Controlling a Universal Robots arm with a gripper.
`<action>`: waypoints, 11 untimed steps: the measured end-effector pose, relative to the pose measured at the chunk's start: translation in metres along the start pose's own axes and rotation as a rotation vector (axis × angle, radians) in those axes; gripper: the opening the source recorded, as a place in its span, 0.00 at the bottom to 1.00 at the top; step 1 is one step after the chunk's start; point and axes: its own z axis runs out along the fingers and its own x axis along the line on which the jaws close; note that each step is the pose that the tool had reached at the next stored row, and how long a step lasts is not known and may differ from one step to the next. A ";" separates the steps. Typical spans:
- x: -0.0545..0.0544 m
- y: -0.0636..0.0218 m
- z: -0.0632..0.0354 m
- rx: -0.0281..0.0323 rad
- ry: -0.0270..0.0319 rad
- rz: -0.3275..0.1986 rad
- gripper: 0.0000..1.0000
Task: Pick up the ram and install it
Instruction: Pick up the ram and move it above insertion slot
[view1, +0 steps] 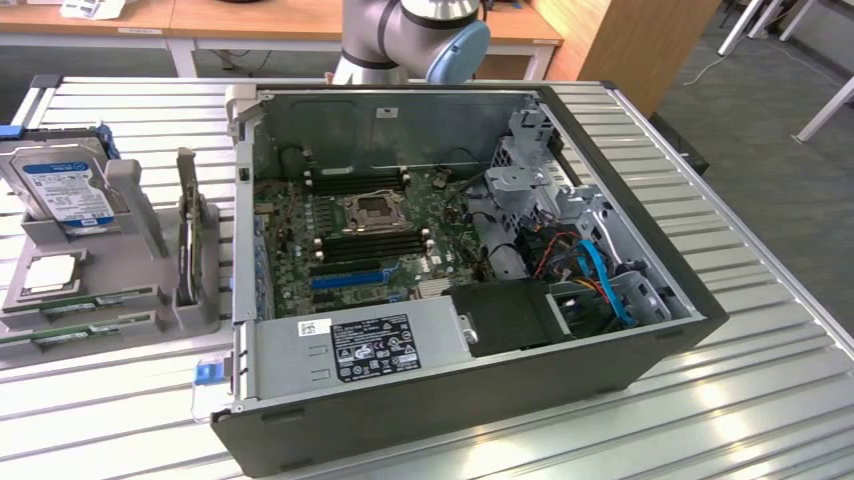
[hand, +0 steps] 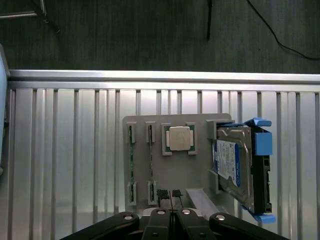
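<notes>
Two green ram sticks stand on edge in a grey holder (hand: 170, 170), one ram stick (hand: 131, 160) nearer the holder's outer side and a second ram stick (hand: 151, 162) beside it. In the exterior view they lie at the holder's front, ram (view1: 100, 298) and ram (view1: 70, 336). My gripper (hand: 169, 194) hangs high above the holder, its black fingertips (hand: 162, 193) pressed together with nothing between them, just off the end of the second stick. Empty black memory slots (view1: 374, 243) flank the CPU socket on the motherboard.
An open PC case (view1: 641, 250) lies on the slatted metal table (view1: 774, 400). The holder also carries a CPU (hand: 179, 138) and a blue-labelled hard drive (hand: 232, 165) with blue brackets. The arm's base (view1: 400, 40) rises behind the case. Cables and drive cages crowd the case's right side.
</notes>
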 end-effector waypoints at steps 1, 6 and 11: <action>0.000 0.0000 0.0000 0.0000 0.0001 -0.001 0.10; 0.000 -0.0001 0.0003 -0.0001 0.0002 -0.003 0.10; 0.000 -0.0001 0.0012 -0.0001 0.0002 -0.003 0.10</action>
